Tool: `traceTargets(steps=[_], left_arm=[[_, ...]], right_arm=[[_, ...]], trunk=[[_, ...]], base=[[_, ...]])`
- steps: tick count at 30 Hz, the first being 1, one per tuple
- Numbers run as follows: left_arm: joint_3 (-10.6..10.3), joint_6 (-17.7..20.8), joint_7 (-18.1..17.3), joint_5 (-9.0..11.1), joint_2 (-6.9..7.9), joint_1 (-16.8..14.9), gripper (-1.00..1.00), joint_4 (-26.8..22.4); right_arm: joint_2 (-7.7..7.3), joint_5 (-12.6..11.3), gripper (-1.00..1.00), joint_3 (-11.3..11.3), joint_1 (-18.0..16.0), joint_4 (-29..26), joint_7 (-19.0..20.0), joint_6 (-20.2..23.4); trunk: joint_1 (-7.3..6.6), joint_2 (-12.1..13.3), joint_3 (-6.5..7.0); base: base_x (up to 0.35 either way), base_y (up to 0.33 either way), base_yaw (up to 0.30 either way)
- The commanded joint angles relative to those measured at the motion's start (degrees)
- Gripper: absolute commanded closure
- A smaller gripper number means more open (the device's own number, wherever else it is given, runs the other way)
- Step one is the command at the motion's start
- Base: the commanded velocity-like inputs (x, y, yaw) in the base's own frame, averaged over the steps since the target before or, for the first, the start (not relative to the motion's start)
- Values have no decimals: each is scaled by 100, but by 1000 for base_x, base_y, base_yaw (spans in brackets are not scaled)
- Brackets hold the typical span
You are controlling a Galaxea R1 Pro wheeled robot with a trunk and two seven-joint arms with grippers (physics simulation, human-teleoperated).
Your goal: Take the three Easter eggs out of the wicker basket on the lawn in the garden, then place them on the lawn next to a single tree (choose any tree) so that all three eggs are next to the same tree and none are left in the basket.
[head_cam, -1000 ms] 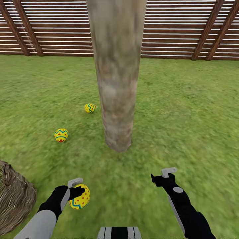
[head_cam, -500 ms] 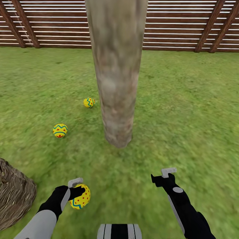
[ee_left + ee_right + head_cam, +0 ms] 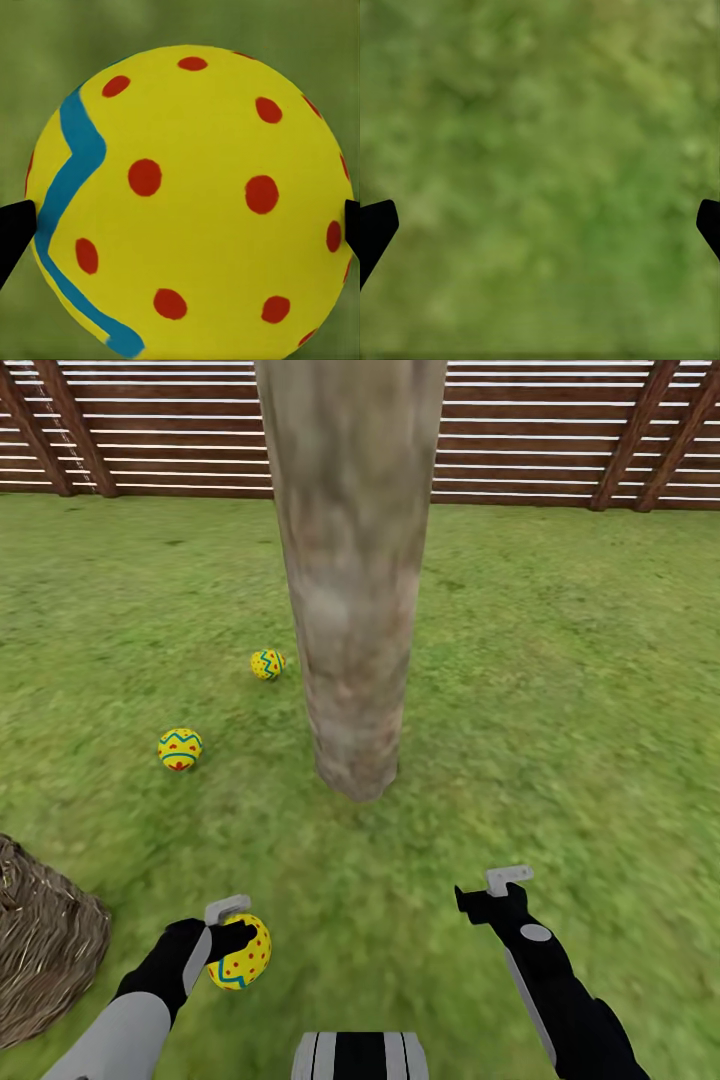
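Observation:
A pale trunk of the tree (image 3: 350,580) rises from the lawn (image 3: 560,690) at the middle of the head view. Two Easter eggs lie on the grass to its left, one close by (image 3: 268,664) and one farther out (image 3: 180,749). My left gripper (image 3: 232,940) is shut on a third yellow egg with red dots (image 3: 242,953), held low in front of the tree; that egg (image 3: 187,202) sits between the finger tips in the left wrist view. The wicker basket (image 3: 45,945) stands at the lower left. My right gripper (image 3: 492,892) is open over bare grass (image 3: 540,172).
A brown slatted fence (image 3: 560,430) with slanted posts closes the garden behind the tree. Open grass stretches to the right of the trunk and between my two arms. The robot's base (image 3: 360,1057) shows at the bottom edge.
The whole head view has shifted slightly, with the fence, tree base and lying eggs sitting a little higher in the picture. Both arms and the held egg keep their places.

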Motion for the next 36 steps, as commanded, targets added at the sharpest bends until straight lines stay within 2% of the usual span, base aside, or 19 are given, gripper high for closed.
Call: traceTargets(steps=[1, 14, 22, 36], left_arm=[[49, 32, -29, -63, -9, -3, -100, -13], [50, 22, -21, -58, -11, -3, -100, -5], [50, 5, -3, -72, -121, -3, -100, 29], [56, 5, -3, -64, -123, -1, -100, 40]], right_arm=[[-5, 59, -100, 12, -2, -9, 3, 38], [-5, 62, -100, 15, -2, 0, 3, 38], [-5, 69, -100, 15, -2, 2, 3, 46], [-5, 70, -100, 17, -2, 18, 2, 44]], trunk=[[-1, -2, -4], [-1, -2, -4], [-1, -2, -4], [-1, -2, -4]], base=[[0, 0, 0], [0, 0, 0], [0, 0, 0], [0, 0, 0]])
